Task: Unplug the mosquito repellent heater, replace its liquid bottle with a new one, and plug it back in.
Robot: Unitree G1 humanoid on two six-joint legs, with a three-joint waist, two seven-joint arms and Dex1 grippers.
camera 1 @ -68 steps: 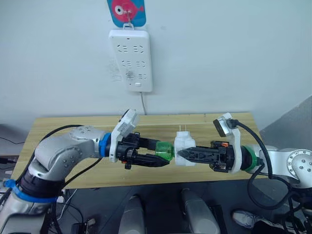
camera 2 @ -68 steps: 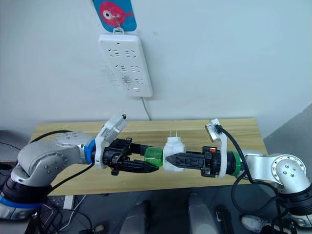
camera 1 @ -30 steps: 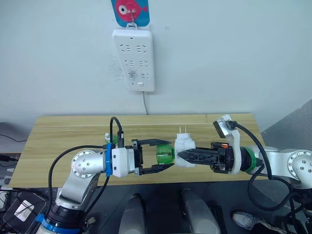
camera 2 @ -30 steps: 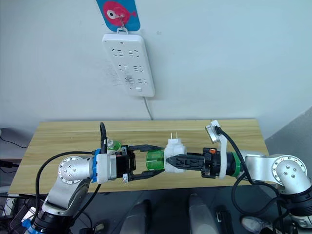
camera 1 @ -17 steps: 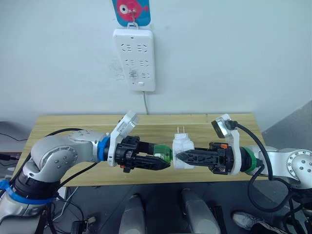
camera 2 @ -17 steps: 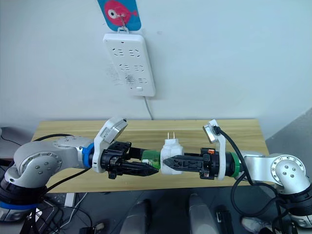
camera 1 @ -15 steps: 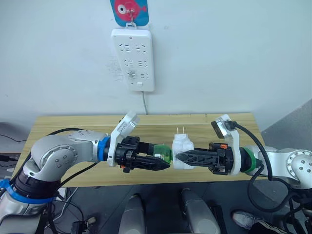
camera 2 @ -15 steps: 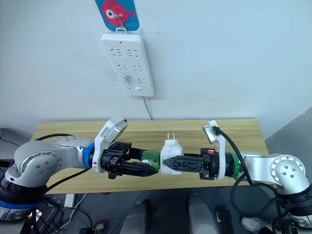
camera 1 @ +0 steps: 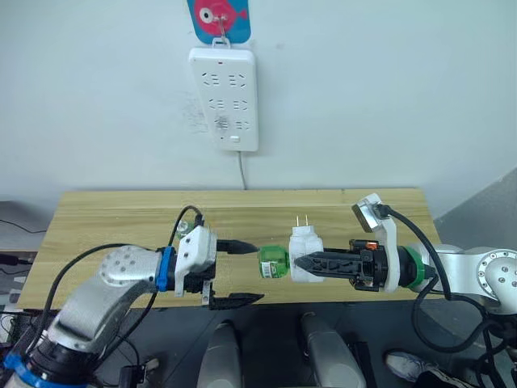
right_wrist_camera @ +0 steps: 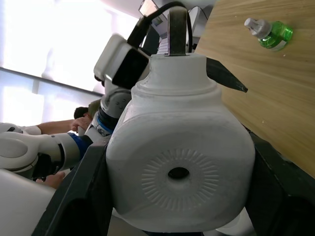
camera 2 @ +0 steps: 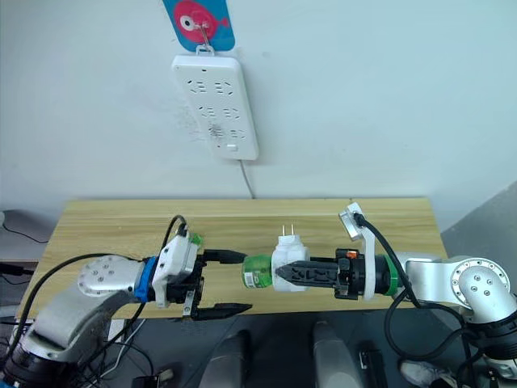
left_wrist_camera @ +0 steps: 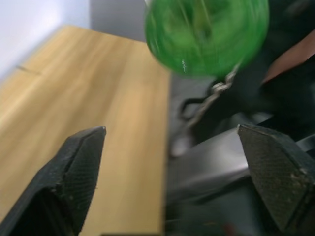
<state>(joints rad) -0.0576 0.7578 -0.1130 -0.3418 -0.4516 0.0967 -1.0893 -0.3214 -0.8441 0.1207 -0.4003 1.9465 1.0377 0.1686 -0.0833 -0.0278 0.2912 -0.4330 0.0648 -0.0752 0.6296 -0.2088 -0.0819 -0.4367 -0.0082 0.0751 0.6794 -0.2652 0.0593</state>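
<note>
White plastic, the mosquito repellent heater (camera 1: 304, 253) is held in the air just past the front edge of the wooden table (camera 1: 113, 222), its two metal prongs pointing up. The right gripper (camera 1: 297, 260) pinches it from the side, one black finger (right_wrist_camera: 86, 182) pressed against each flank of the rounded body, as the right wrist view shows. On the heater's far side from that gripper a green liquid bottle (camera 1: 273, 263) sticks out sideways, its round base facing the left gripper (camera 1: 242, 273). That gripper's fingers are spread wide, one finger (camera 1: 235, 246) on the table side of the bottle and one on the side away from it, with the tips just short of the bottle and not touching it; the left wrist view shows the green base (left_wrist_camera: 206, 34) ahead of the gap between them. Beyond the heater, a second green bottle with a white cap (right_wrist_camera: 268, 33) stands upright on the table. On the wall above the heater hangs a long white power strip (camera 1: 224, 99), under a blue card with a pink fish (camera 1: 218, 16), its cord dropping behind the table.
</note>
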